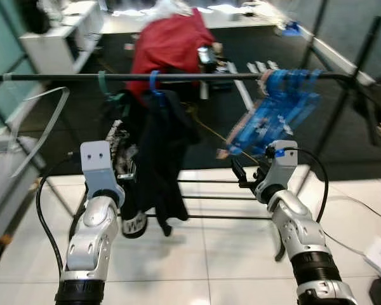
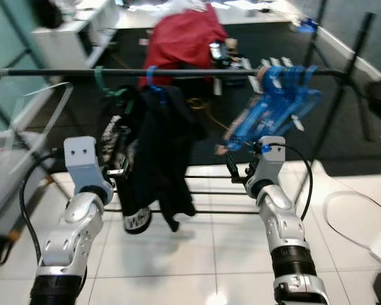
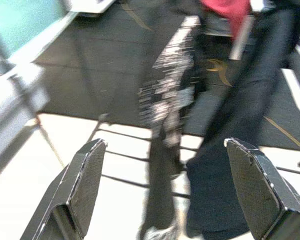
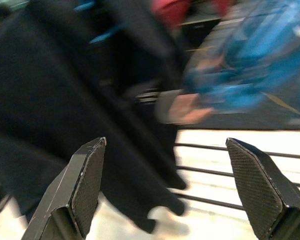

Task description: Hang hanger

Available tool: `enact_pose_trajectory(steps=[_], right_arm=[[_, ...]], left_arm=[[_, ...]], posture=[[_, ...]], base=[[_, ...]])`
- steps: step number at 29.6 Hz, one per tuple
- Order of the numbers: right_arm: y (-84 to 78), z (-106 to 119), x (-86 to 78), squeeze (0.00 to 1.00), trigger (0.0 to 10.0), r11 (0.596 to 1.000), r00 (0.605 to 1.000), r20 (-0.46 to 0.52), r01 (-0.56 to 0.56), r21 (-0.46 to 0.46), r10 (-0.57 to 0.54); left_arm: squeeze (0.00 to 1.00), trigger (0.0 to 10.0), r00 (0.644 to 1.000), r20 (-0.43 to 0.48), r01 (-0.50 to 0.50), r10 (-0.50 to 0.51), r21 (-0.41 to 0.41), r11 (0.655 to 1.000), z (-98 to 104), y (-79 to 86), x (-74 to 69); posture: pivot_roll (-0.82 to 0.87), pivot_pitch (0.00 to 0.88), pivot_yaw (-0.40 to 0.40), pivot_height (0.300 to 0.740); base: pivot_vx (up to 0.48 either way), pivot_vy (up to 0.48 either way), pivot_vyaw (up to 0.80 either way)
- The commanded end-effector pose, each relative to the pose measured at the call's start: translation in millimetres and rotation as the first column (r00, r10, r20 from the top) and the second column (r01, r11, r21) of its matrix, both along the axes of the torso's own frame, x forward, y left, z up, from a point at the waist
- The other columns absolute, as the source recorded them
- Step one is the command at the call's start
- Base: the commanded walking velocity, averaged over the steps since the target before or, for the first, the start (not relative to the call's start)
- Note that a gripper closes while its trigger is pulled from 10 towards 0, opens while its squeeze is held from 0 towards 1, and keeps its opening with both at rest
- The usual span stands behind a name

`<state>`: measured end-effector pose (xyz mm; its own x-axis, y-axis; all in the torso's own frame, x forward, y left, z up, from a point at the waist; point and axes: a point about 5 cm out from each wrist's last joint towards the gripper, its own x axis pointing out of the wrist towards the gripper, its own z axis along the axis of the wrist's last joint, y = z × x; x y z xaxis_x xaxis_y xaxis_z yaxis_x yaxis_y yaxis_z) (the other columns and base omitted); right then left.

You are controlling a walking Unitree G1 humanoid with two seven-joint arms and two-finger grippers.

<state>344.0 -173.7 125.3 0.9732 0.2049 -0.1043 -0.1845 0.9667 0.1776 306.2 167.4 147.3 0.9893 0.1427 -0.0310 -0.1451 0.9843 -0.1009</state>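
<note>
While my right gripper stands wide open and empty just below the blue hangers, these hang tilted on the black rail, near its right end, so the task's thing is on the rail already. My left gripper is also wide open, below the rail and beside the dark garment. I think the tilted bunch could slip off if my arm bumps it. No container is visible near the rail.
</note>
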Motion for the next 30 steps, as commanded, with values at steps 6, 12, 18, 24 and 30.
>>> enact_pose_trajectory(steps=[6, 12, 18, 24, 30], right_arm=[[3.5, -1.9, -1.0, 0.00, 10.0, 1.000, 1.000, -0.009, -0.024, -0.003, 0.024], [-3.2, -4.7, -0.1, 0.00, 10.0, 0.998, 0.999, -0.035, 0.023, 0.060, -0.021], [-3.8, -6.0, -0.6, 0.00, 10.0, 0.998, 0.999, -0.037, 0.027, 0.053, -0.025], [-5.0, -7.8, -1.6, 0.00, 10.0, 0.999, 0.999, -0.038, 0.030, 0.043, -0.029], [-5.5, -7.3, -1.6, 0.00, 10.0, 0.999, 0.999, -0.037, 0.029, 0.042, -0.028]], left_arm=[[0.00, 10.0, 0.992, 0.054, 0.115, -0.114, -0.012, 0.993, 3.3, -7.4, 11.2], [0.00, 10.0, 0.930, 0.081, 0.361, -0.357, -0.043, 0.931, 1.2, -28.4, 18.9], [0.00, 10.0, 0.894, 0.075, 0.446, -0.442, -0.046, 0.894, -2.1, -35.8, 24.1], [0.00, 10.0, 0.901, 0.063, 0.431, -0.429, -0.017, 0.902, -4.4, -36.5, 36.3], [0.00, 10.0, 0.905, 0.079, 0.422, -0.418, -0.044, 0.905, -4.1, -33.7, 42.9]], posture=[[-0.12, 0.072, 0.005, 0.740], [-0.12, 0.067, 0.002, 0.740], [-0.12, 0.054, 0.008, 0.740], [-0.13, 0.037, 0.003, 0.740], [-0.13, 0.041, 0.002, 0.740]], base=[[0.000, 0.000, 0.80], [0.000, 0.000, 0.13], [0.000, 0.000, 0.00], [0.000, -0.160, 0.00], [0.000, 0.000, 0.00]])
